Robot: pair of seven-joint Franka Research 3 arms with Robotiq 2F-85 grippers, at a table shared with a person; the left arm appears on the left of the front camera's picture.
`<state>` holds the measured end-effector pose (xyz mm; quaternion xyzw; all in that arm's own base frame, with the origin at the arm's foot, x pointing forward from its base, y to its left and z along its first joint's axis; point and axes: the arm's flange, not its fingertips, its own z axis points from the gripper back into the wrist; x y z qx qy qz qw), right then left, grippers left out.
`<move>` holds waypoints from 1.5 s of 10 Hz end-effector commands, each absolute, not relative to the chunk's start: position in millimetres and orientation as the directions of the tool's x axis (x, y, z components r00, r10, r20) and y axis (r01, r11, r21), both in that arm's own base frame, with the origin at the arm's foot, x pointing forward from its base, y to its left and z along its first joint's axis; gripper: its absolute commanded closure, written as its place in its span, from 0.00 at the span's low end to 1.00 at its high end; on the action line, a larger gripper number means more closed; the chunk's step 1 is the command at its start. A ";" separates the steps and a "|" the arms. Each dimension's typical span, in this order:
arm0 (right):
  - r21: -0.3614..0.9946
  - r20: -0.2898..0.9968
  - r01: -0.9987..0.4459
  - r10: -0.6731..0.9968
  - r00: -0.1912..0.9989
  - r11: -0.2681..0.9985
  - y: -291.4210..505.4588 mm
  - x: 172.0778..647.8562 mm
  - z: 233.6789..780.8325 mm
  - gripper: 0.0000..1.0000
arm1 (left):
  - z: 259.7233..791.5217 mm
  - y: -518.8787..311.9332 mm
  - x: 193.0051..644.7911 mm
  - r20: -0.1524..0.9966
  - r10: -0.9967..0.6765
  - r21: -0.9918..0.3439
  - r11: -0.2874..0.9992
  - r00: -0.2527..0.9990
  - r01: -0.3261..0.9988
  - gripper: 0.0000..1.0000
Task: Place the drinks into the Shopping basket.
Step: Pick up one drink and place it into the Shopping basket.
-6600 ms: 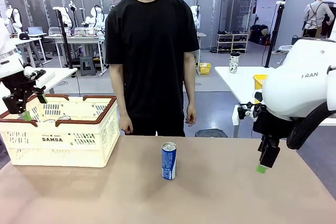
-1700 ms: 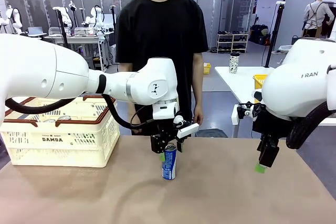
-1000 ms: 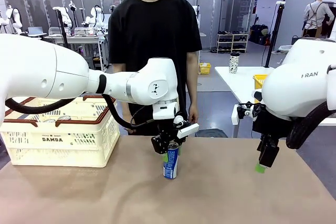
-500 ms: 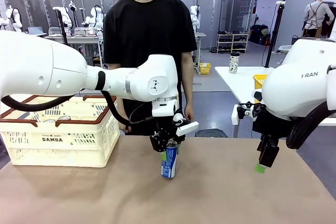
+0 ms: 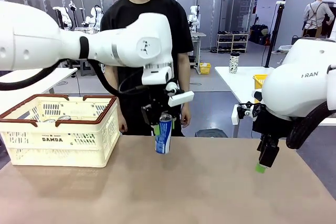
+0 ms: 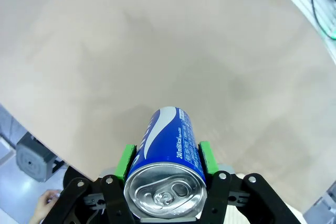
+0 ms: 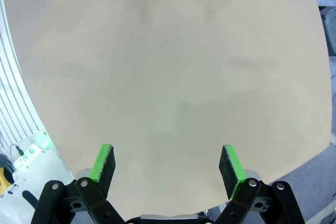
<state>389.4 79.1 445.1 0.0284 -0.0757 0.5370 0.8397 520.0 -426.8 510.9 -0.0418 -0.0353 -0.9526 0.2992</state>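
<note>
A blue drink can (image 5: 164, 134) with white lettering hangs above the table's far middle, slightly tilted, with my left gripper (image 5: 162, 123) shut on its upper part. In the left wrist view the same can (image 6: 167, 168) sits between the green pads (image 6: 125, 159), silver top toward the camera, over bare tabletop. The cream Shopping basket (image 5: 59, 139) with reddish-brown rim stands at the left; silver can tops (image 5: 64, 118) show inside it. My right gripper (image 5: 266, 159) hangs at the right above the table, and in its wrist view the right gripper (image 7: 168, 163) is open with nothing between the fingers.
A person in a black shirt (image 5: 144, 35) stands at the far edge behind the lifted can, arms down. The brown table (image 5: 199, 192) stretches bare in front and to the right. A yellow container (image 5: 259, 82) sits on another table behind.
My left gripper has lifted the blue can off the table and carried it up and a little left toward the basket. The right arm has stayed still.
</note>
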 end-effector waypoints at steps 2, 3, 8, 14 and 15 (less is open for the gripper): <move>-0.033 0.152 -0.905 0.897 0.414 0.423 78.0 388.6 445.2 0.00 | 545.2 -408.8 512.1 0.073 -0.535 0.058 -0.840 -0.841 0.540 1.00; -0.033 0.152 -0.905 0.897 0.414 0.423 78.0 388.6 445.2 0.00 | 550.9 -404.9 510.4 0.063 -0.534 0.055 -0.842 -0.843 0.537 1.00; -0.033 0.152 -0.905 0.897 0.414 0.423 78.0 388.6 445.2 0.00 | 554.9 -407.0 511.9 0.052 -0.548 0.072 -0.832 -0.835 0.551 1.00; -0.033 0.152 -0.905 0.897 0.414 0.423 78.0 388.6 445.2 0.00 | 552.3 -398.5 520.1 0.057 -0.578 0.068 -0.812 -0.814 0.580 0.42; -0.033 0.152 -0.905 0.897 0.414 0.423 78.0 388.6 445.2 0.00 | 561.6 -383.7 528.9 0.054 -0.603 0.077 -0.793 -0.796 0.605 0.42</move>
